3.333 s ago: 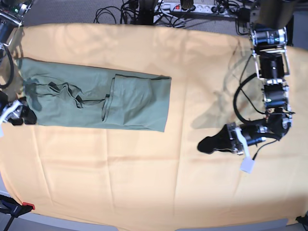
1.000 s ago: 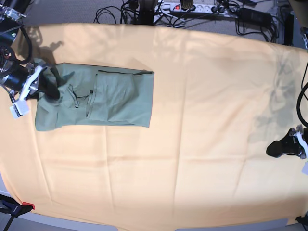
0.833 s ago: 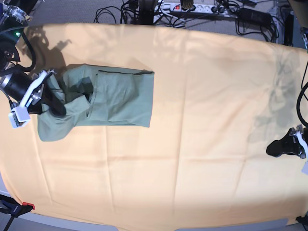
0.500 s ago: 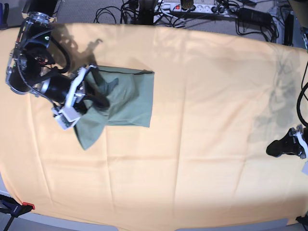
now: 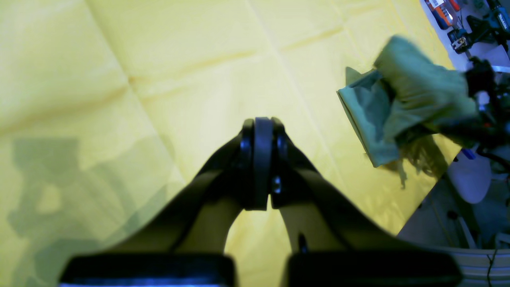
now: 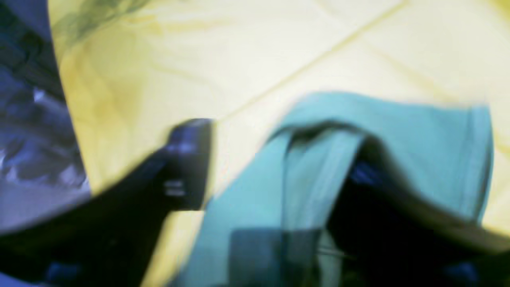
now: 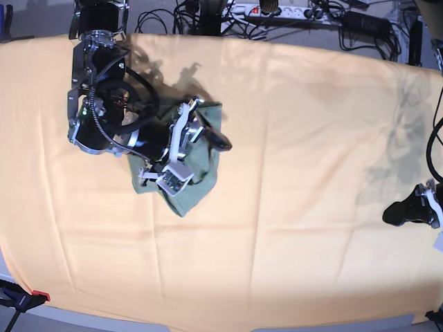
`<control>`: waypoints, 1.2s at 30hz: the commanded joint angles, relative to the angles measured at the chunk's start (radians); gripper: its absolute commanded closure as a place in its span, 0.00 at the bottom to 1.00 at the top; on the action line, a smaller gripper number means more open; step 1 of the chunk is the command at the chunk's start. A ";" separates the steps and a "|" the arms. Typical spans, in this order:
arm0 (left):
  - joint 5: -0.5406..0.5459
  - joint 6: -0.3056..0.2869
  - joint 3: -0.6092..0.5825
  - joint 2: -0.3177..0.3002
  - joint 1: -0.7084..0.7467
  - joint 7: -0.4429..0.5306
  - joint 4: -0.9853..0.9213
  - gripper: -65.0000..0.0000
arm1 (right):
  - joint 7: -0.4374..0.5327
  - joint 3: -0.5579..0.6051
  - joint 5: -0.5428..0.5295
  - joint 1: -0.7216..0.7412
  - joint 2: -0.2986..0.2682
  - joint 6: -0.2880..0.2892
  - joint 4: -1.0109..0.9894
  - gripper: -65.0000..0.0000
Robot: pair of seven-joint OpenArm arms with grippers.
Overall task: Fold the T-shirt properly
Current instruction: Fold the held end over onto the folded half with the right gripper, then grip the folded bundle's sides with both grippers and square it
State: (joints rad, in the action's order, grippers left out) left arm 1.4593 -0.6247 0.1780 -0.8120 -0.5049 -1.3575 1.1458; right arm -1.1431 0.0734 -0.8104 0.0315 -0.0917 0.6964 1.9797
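T-shirt (image 7: pixel 197 155) bunched on the table cloth (image 7: pixel 291 173), under the right gripper (image 7: pixel 201 135). Its jaws look spread, cloth draped over one; blurry, so release unconfirmed. Left gripper (image 5: pixel 257 167) closed, empty, well apart from the shirt. Soft, light, limp: pinch hem corners.

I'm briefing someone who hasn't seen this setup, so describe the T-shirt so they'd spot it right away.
Look at the large yellow-orange table cloth, then toward its middle beneath the right arm. There the T-shirt lies bunched: plain sage-green, the only green cloth there.
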 commanded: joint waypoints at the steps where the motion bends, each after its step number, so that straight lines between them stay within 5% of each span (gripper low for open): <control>1: 0.024 0.000 0.010 -0.024 -0.025 0.018 0.014 1.00 | 0.025 0.000 -0.027 0.027 -0.003 0.002 0.014 0.30; 9: 0.024 0.000 0.010 -0.022 -0.025 0.023 0.014 1.00 | -0.096 -0.003 -0.232 0.032 -0.009 0.002 0.092 0.30; 16: 0.024 0.000 0.010 -0.022 -0.025 0.022 0.014 1.00 | -0.079 -0.102 -0.207 0.029 -0.008 0.002 0.161 0.34; 18: 0.024 -0.010 0.010 -0.021 -0.025 0.023 0.015 1.00 | -0.043 -0.147 -0.138 0.029 -0.009 0.002 0.161 0.50; 21: 0.024 -0.024 0.005 -0.016 -0.025 0.022 0.044 1.00 | 0.019 -0.204 -0.047 0.029 -0.032 0.002 0.161 1.00; 26: 0.024 -0.052 -0.036 0.030 -0.024 0.009 0.191 1.00 | 0.153 -0.217 0.036 0.041 -0.126 0.002 0.110 1.00; 36: 0.024 -0.073 -0.264 0.195 -0.019 -0.019 0.443 1.00 | 0.152 -0.175 0.009 0.214 -0.254 0.002 -0.246 1.00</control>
State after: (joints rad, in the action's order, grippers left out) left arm 1.4612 -0.6918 -0.0959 -0.6033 -0.4961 -1.3861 1.5745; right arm -1.0142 -0.0978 -0.7856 0.2203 -0.3332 0.6964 1.7184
